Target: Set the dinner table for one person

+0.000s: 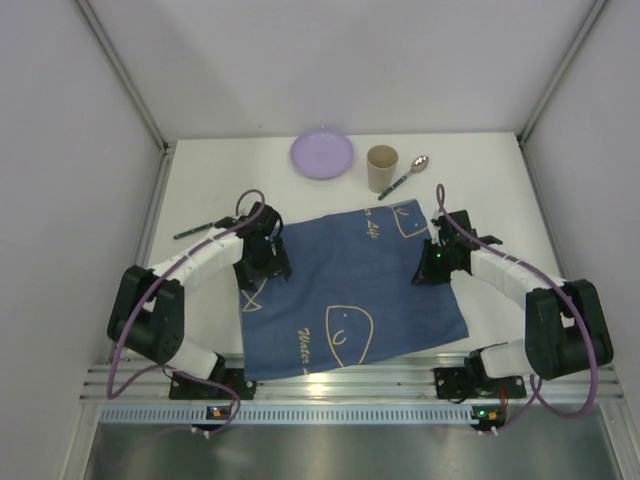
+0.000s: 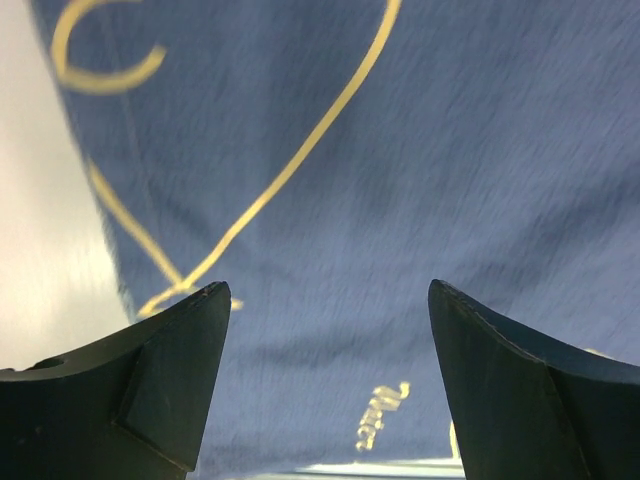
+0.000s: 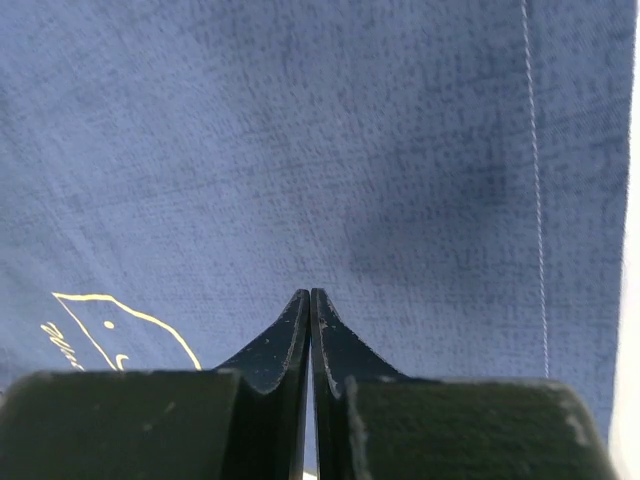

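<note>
**Tableware waits beyond the mat's far edge**

At the bottom of the top view, the ribbed aluminium rail [image 1: 350, 412] borders the large plain white rectangular tabletop [image 1: 200, 180], the dinner table to be set. In mid-frame, the blue cloth mat with pale line drawings [image 1: 345, 300] lies flat on it, slightly skewed.

The left gripper [image 1: 266, 248] hangs over the mat's left edge, fingers apart and nothing between them. The right gripper [image 1: 436, 262] hangs over the right edge, fingers pressed together with no cloth visibly caught.

Just left of the left gripper, a slim dark-handled utensil [image 1: 198, 230] lies nearly across the frame; its kind is too small to tell.

Further up sit a round lilac plate [image 1: 322, 153] at upper centre and a tan cup [image 1: 382, 168] upright just beside it. A metal spoon with a dark handle [image 1: 405, 178] lies diagonally, bowl to the upper right, handle end near the mat's far corner.

The right arm looks nearer the cup and spoon, the left nearer the utensil. The mat appears to have room for every piece.
</note>
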You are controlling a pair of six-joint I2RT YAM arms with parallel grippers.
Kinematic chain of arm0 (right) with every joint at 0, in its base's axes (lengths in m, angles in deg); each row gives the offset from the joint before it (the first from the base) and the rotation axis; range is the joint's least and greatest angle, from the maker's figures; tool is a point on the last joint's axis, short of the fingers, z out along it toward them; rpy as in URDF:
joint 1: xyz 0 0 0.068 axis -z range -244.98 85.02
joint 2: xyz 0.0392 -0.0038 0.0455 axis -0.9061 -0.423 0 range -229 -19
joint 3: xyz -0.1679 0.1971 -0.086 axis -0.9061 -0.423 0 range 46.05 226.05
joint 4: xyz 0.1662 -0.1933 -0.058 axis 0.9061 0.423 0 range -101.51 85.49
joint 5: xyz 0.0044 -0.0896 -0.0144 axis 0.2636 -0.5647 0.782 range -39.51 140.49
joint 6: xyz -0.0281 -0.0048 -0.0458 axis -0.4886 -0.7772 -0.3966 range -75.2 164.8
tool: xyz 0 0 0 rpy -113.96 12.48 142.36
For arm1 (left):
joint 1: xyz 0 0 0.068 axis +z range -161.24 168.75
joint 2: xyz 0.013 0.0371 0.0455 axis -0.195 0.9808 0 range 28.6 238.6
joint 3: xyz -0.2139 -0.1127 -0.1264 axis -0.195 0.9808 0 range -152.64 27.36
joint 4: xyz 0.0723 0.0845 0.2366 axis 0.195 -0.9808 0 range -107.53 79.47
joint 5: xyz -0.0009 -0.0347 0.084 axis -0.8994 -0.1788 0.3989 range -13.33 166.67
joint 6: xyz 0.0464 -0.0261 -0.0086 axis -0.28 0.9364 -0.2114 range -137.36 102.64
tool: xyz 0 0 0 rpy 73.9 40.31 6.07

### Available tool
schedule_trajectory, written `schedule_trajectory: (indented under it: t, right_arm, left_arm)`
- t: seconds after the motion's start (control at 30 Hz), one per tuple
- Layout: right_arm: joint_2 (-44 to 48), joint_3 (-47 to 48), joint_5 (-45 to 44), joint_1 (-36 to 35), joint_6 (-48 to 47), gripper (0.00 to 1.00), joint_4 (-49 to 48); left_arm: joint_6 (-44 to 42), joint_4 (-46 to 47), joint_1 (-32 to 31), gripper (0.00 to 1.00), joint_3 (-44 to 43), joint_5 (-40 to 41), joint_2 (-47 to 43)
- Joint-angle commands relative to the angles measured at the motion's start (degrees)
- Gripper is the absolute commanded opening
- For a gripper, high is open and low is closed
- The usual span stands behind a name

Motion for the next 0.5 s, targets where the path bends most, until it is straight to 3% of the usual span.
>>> schedule_trajectory:
  t: [0.0, 0.2, 0.47]
  right_arm:
    - [0.25, 0.47, 2.12, -0.3, 0.3, 0.0, -5.74]
    - [0.17, -3.03, -4.02, -0.3, 2.76, 0.0, -0.47]
    - [2.71, -8.76, -4.83, -0.48, 7.24, 0.0, 3.48]
  left_arm:
    - [-3.16, 4.58, 0.54, 0.85, -5.69, 1.91, 5.14]
    - [-8.08, 6.95, 1.77, 0.84, -9.3, 2.97, 17.97]
    - [-11.16, 8.89, 2.74, 0.87, -14.75, 1.92, 26.25]
